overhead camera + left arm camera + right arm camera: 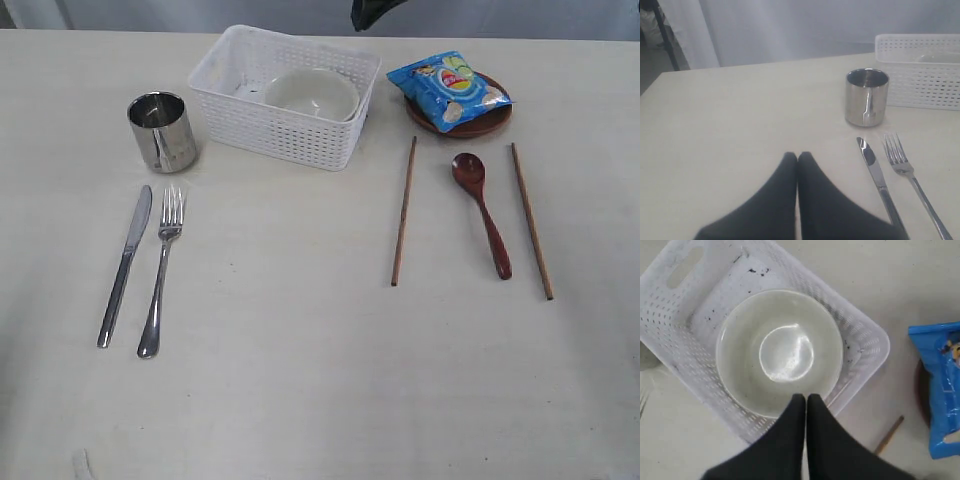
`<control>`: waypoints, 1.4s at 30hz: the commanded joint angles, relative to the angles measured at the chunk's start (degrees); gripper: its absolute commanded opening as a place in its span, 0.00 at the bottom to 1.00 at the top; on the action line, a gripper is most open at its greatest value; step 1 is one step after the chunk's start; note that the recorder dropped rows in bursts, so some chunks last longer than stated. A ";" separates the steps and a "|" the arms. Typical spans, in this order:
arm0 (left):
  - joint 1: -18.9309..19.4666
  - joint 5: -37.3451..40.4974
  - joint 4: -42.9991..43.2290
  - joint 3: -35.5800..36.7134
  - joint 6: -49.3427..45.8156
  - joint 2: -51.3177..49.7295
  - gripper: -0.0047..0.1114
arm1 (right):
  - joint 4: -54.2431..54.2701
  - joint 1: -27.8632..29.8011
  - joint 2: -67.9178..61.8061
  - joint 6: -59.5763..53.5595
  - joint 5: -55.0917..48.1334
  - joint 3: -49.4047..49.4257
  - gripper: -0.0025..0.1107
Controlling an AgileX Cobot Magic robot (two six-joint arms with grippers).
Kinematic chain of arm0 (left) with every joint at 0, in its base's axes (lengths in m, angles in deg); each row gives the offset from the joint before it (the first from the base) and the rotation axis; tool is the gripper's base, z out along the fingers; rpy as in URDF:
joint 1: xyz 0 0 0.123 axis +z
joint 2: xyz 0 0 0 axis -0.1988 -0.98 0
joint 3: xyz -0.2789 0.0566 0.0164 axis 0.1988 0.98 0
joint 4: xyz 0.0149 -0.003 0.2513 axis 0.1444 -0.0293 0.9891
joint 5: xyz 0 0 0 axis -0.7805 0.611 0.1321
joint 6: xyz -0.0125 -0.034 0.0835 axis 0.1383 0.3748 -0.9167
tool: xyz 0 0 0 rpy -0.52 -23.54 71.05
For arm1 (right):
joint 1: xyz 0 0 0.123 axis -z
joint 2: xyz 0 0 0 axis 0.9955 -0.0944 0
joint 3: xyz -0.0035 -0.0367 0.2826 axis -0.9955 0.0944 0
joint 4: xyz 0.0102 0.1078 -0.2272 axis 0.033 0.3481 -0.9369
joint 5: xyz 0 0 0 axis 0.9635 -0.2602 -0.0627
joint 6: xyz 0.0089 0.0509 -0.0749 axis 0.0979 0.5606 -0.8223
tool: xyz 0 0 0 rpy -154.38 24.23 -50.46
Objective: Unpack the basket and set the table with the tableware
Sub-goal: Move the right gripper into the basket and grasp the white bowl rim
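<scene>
One pale glossy bowl (780, 352) sits in the lattice basket (670, 327); left tool (797, 156) and right tool (806, 398) closed.

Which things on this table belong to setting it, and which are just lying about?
Job: white lattice plastic basket, pale round bowl, shiny steel cup, steel knife, steel fork, dark red spoon, two brown wooden chopsticks, round brown plate.
Just lying about: blue chip bag.

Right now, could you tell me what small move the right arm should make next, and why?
Probably open the right gripper: its jaws are shut on nothing above the bowl, the only piece left in the basket, so it cannot take the rim until they part.
</scene>
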 commanded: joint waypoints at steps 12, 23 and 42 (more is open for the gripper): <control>-0.35 -0.03 -0.05 0.13 0.13 0.11 0.04 | 4.99 0.63 -8.37 -3.00 6.85 -1.46 0.36; -0.35 -0.03 -0.05 0.13 0.13 0.11 0.04 | 2.01 2.42 -11.29 -2.30 5.39 -1.57 0.36; -0.35 -0.03 -0.05 0.13 0.13 0.11 0.04 | 3.04 7.27 -12.24 0.00 5.29 -1.57 0.36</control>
